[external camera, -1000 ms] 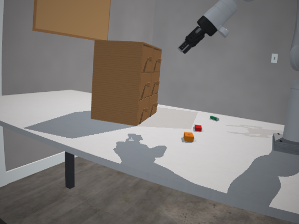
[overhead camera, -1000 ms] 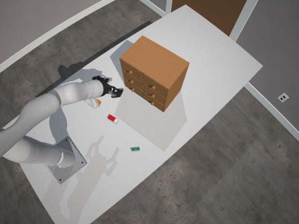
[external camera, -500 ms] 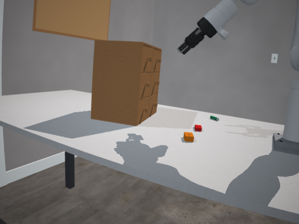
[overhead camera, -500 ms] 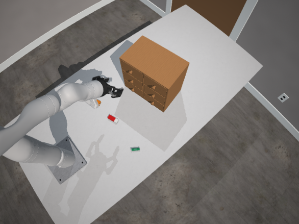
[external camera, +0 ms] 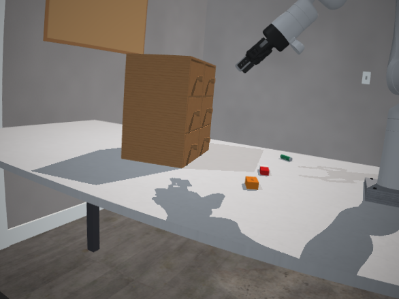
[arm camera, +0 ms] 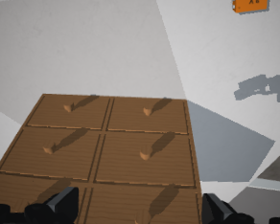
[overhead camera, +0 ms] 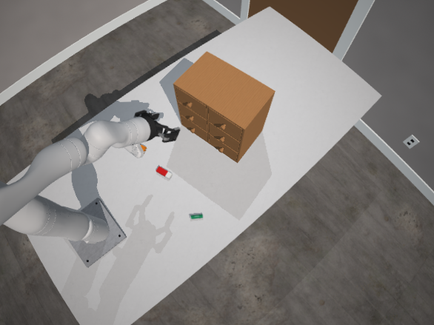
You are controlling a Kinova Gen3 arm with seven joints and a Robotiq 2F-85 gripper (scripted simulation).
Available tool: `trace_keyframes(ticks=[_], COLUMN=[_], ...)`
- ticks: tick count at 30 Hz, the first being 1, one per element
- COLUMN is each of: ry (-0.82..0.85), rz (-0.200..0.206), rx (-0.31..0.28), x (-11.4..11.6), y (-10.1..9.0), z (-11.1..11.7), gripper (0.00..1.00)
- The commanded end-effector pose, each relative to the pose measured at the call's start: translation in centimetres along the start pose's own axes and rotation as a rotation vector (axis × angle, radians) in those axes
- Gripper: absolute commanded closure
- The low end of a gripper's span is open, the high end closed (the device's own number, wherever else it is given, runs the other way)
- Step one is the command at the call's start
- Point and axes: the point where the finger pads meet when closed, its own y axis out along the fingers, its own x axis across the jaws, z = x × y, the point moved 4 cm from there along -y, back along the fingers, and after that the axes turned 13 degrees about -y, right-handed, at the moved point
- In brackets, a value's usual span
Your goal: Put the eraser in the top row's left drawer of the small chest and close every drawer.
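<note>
Spread wide with nothing between its fingers, the black two-fingered claw [overhead camera: 167, 125] [external camera: 242, 67] [arm camera: 139, 204] hangs above the white tabletop [overhead camera: 315, 88] [external camera: 218, 159] [arm camera: 96, 43], out in front of the brown wooden six-drawer chest [overhead camera: 224, 89] [external camera: 156, 108] [arm camera: 144, 169] and apart from it. It is carried on a white jointed arm [overhead camera: 100, 136] [external camera: 294, 20] and tilts down toward the drawer fronts. Ahead of the claw, the left drawer of the top row [overhead camera: 198, 111] [external camera: 195, 89] [arm camera: 120, 201] looks pushed in, its small wooden knob [overhead camera: 189, 104] [external camera: 199, 78] facing the claw. The other five drawers look shut as well.

Well below the claw and off to its right, as one faces the chest, the red-and-white block-shaped eraser [overhead camera: 164, 172] [external camera: 264, 170] lies flat on the table, outside the chest. An orange block [overhead camera: 144, 147] [external camera: 252, 182] [arm camera: 251, 5] rests below the claw, on the side away from the chest. Farther right of the claw than the eraser, a small green cylinder [overhead camera: 196, 216] [external camera: 286, 157] lies on its side.
</note>
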Motion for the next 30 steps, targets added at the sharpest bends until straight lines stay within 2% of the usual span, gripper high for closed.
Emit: trace_keyframes(ticks=[1, 30], ry=[0.007, 0.007], rz=[-0.002, -0.003], rx=[0.001, -0.015], x=[0.04, 0.18], y=[0.14, 0.4], z=[0.26, 0.36], gripper=[0.0, 0.0])
